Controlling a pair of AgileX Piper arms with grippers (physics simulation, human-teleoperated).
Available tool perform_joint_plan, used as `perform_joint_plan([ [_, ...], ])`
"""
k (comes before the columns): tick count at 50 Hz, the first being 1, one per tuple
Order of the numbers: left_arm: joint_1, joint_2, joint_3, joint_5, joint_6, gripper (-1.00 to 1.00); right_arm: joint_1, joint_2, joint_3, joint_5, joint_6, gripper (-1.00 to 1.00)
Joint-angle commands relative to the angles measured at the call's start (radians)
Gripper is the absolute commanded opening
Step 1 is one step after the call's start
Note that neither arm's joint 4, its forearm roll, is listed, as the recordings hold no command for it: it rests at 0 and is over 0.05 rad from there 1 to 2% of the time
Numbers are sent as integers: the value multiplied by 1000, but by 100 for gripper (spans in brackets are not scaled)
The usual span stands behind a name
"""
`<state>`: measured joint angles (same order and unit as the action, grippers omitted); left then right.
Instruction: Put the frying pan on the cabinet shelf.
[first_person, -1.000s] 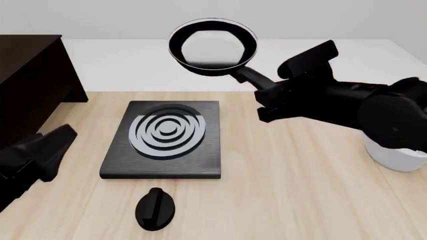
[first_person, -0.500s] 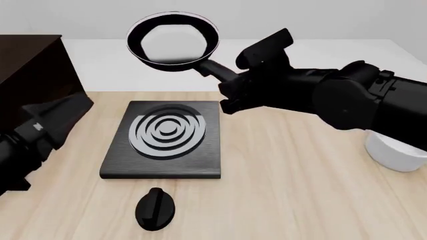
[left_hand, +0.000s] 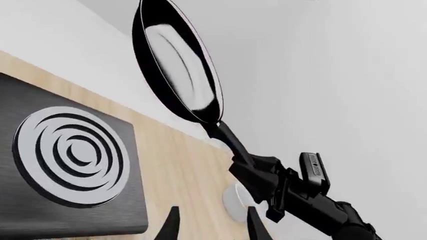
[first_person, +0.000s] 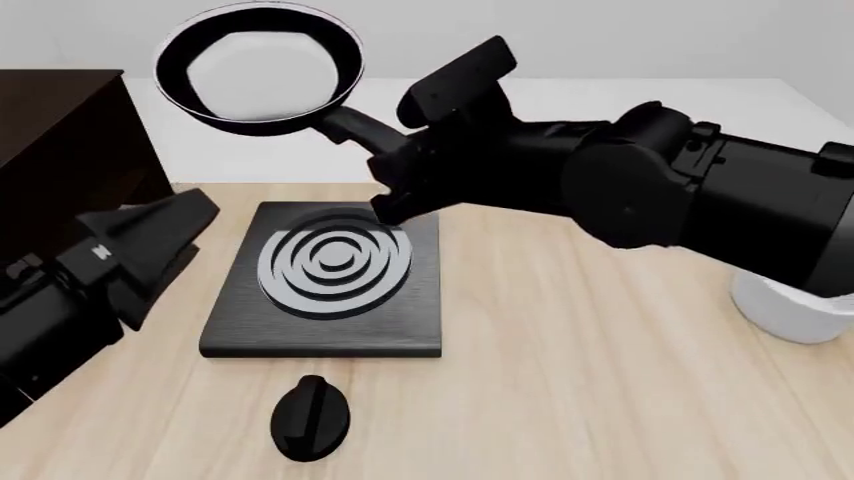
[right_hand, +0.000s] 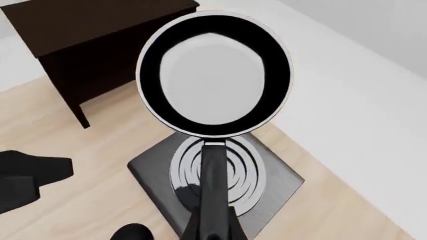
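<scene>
My right gripper (first_person: 396, 172) is clamped on the long handle of the small round black frying pan (first_person: 259, 67), held aloft ahead of it, above the tabletop (first_person: 601, 380). The dark brown wooden cabinet (first_person: 60, 160) stands beyond. My left gripper (first_person: 140, 250) is open.

The right gripper (first_person: 390, 178) holds the long slim handle of the small round black frying pan (first_person: 258, 68) up in the air, the pan lying ahead of it and to its left. The flat black slab with silver rings (first_person: 330, 277) lies on the table just below this gripper, with a black knob (first_person: 311, 417) nearer the camera. The large dark brown wooden cabinet (first_person: 60, 165) stands further left, beyond the left gripper (first_person: 160, 240), and the white bowl (first_person: 794, 308) sits well off to the right.
</scene>
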<state>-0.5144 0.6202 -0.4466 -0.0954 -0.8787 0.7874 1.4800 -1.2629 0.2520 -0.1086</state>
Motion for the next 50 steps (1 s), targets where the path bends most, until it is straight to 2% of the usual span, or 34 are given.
perform_joint_plan([
  [1, -7, 1, -1, -8, -22, 100, 65, 12, -72, -12, 13, -100],
  [19, -2, -13, -8, 10, -20, 100, 148, 68, -82, -46, 6, -100],
  [22, -4, -11, -7, 12, -18, 100, 147, 79, -76, -52, -9, -100],
  [28, 0, -4, 5, -5, -24, 100, 156, 74, -68, -64, 6, -100],
  [50, 9, -2, 13, -16, -39, 100, 194, 61, -36, -76, -17, -100],
])
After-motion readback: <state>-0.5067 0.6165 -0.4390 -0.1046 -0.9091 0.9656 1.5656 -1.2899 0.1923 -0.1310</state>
